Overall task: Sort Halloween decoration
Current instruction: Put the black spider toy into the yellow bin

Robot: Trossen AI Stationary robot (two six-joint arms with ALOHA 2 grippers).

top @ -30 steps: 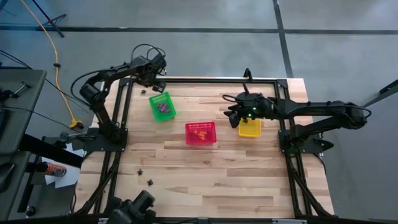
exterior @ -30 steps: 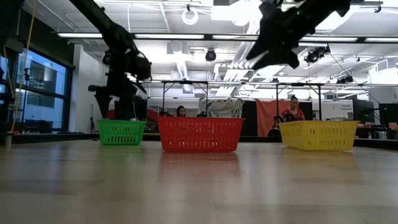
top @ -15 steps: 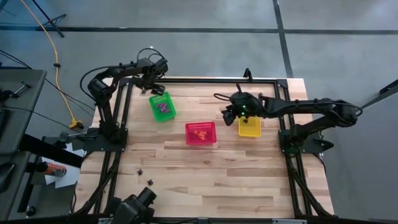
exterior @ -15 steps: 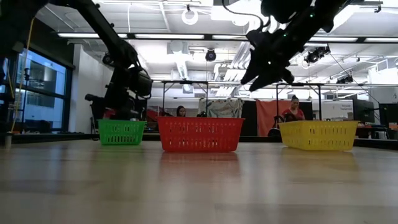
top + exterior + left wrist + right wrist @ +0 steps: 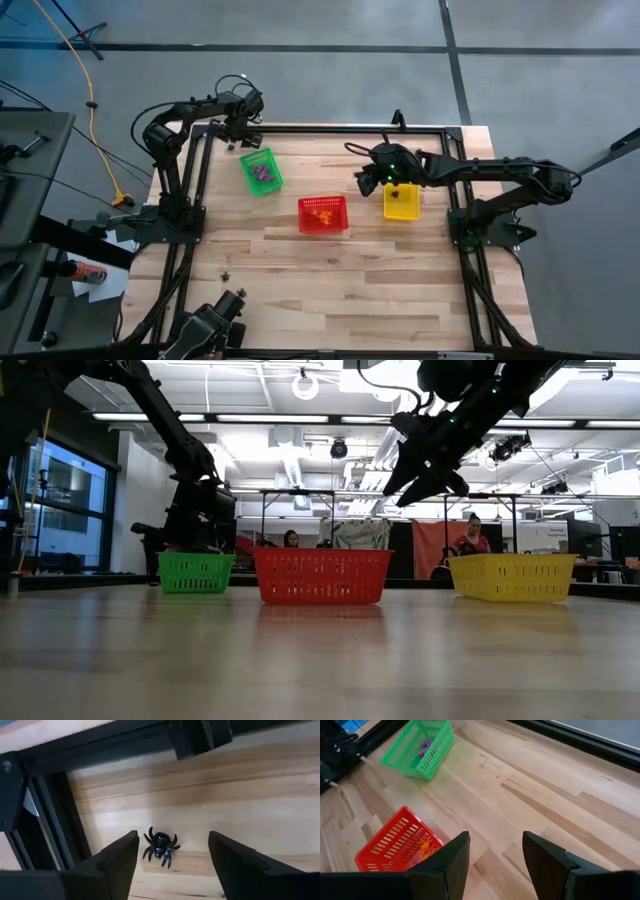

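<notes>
A black spider trinket [image 5: 160, 847] lies on the wood at the table's far left corner, beside the frame rail. My left gripper [image 5: 173, 842] hangs open just above it, one finger on either side, touching nothing; in the high view it [image 5: 238, 138] stands beyond the green basket [image 5: 261, 170]. Purple trinkets [image 5: 426, 745] lie in the green basket, and an orange one [image 5: 425, 847] lies in the red basket [image 5: 322, 214]. My right gripper [image 5: 365, 183] hovers open between the red basket and the yellow basket [image 5: 401, 201], high above the table [image 5: 420, 465].
The three baskets stand in a row across the far half of the table. A small dark trinket [image 5: 228, 270] lies near the left front. Black frame rails [image 5: 100, 755] border the far left corner. People show in the room beyond the table [image 5: 470, 535].
My left gripper has sunk toward the table's far left corner, coming down over the black spider behind the green basket. My right gripper has gone down a little and toward the table's left, staying open.
</notes>
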